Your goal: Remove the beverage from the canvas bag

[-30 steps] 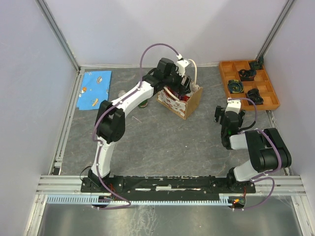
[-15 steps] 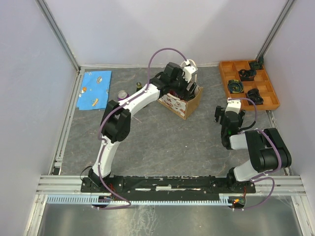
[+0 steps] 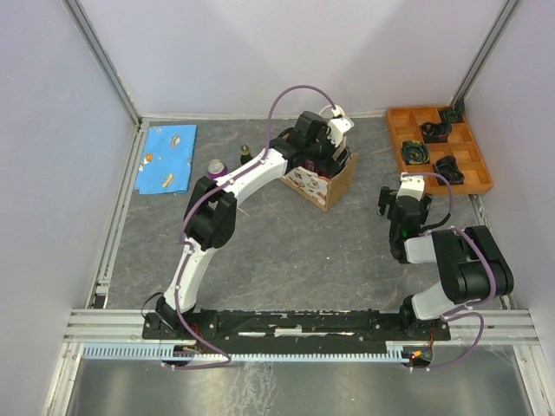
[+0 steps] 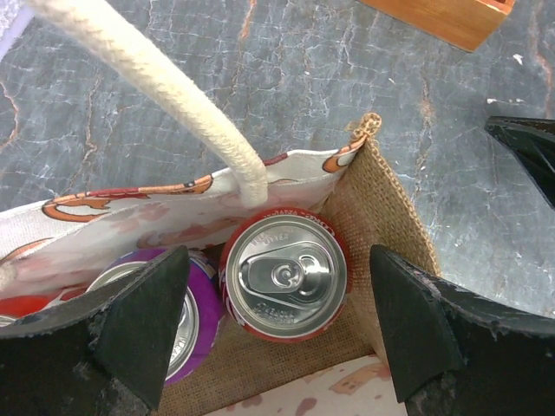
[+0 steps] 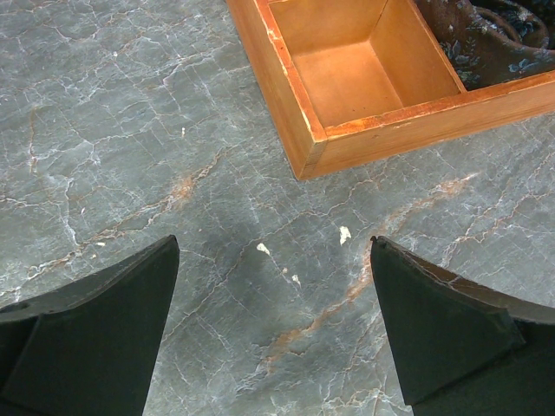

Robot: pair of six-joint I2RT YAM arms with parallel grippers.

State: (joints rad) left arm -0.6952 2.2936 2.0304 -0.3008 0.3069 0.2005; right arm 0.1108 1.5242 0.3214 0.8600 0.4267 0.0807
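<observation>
The canvas bag (image 3: 319, 184) stands at the back middle of the table, tan burlap with a white printed side. In the left wrist view its burlap wall (image 4: 381, 204) and white rope handle (image 4: 165, 87) show. Inside stand a red beverage can (image 4: 284, 276) and a purple can (image 4: 143, 316), both upright. My left gripper (image 3: 332, 156) is open just above the bag's mouth (image 4: 277, 260). Its fingers straddle the red can without touching it, and the left finger hangs over the purple can. My right gripper (image 3: 406, 204) is open and empty above bare table (image 5: 273, 247).
An orange compartment tray (image 3: 438, 147) with dark items sits at the back right; its corner (image 5: 303, 130) is near my right gripper. A purple can (image 3: 216, 167) and a small dark bottle (image 3: 245, 152) stand on the table left of the bag. A blue cloth (image 3: 167, 156) lies far left.
My left gripper has moved right and down over the bag's mouth. The arm's shift has uncovered more of the purple can and bottle on the table. The right arm has not moved.
</observation>
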